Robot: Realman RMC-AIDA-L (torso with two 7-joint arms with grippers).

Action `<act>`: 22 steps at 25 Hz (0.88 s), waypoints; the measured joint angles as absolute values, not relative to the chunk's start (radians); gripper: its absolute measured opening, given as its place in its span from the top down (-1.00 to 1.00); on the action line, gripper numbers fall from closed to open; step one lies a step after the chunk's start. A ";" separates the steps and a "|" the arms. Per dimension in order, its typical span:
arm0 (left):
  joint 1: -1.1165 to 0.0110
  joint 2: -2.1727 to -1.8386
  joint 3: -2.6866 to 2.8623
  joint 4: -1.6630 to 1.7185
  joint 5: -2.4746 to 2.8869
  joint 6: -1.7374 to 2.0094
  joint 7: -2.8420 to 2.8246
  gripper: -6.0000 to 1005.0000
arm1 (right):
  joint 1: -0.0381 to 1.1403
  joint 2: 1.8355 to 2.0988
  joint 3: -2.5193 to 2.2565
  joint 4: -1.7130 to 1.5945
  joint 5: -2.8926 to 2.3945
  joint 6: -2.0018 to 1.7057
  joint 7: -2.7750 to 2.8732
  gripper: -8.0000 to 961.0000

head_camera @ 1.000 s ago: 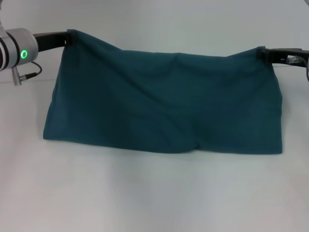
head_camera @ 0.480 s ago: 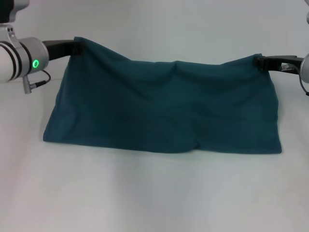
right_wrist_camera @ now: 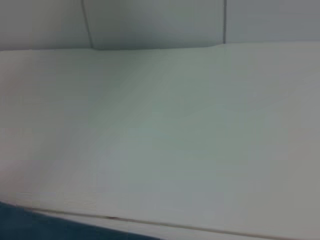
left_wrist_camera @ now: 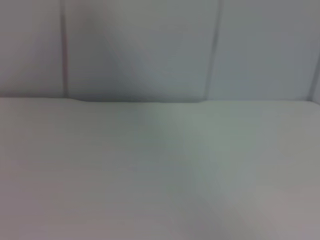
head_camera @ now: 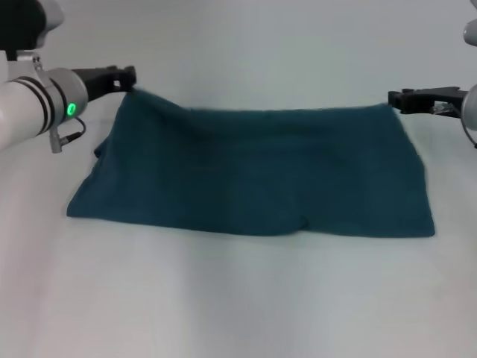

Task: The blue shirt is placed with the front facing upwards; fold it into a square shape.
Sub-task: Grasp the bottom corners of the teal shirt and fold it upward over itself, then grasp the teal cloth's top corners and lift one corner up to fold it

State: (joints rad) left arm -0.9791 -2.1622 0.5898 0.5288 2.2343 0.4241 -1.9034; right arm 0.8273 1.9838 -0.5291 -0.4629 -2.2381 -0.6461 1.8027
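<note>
The blue shirt lies on the white table as a wide teal rectangle, plain side up, with no lettering showing. Its far left corner rises in a small peak to my left gripper, which is opening at that corner well above the table. My right gripper hovers low at the shirt's far right corner, where the cloth lies almost flat. A sliver of the blue shirt shows at one edge of the right wrist view. The left wrist view holds only table and wall.
The white table stretches bare in front of the shirt and to both sides. A panelled wall stands behind the table's far edge.
Both grippers have come down and inward, lowering the shirt's raised far edge. The cloth that hung as a tall draped sheet now lies nearly flat on the table.
</note>
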 joint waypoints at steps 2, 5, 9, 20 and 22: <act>-0.970 -2.162 0.591 0.529 2.196 0.385 -1.903 0.52 | 0.823 1.982 -0.527 -0.465 -2.238 -0.627 1.806 0.54; -0.960 -2.162 0.592 0.535 2.161 0.364 -1.898 0.39 | 0.819 1.974 -0.522 -0.468 -2.236 -0.623 1.807 0.30; -0.939 -2.161 0.594 0.565 2.146 0.351 -1.898 0.22 | 0.805 1.974 -0.522 -0.491 -2.233 -0.643 1.807 -0.03; -0.799 -2.155 0.626 0.699 2.140 0.660 -1.949 -0.72 | 0.653 1.982 -0.522 -0.646 -2.197 -0.967 1.907 -0.64; -0.765 -2.154 0.628 0.731 2.141 0.703 -1.962 -0.81 | 0.622 1.981 -0.525 -0.670 -2.197 -1.024 1.945 -0.72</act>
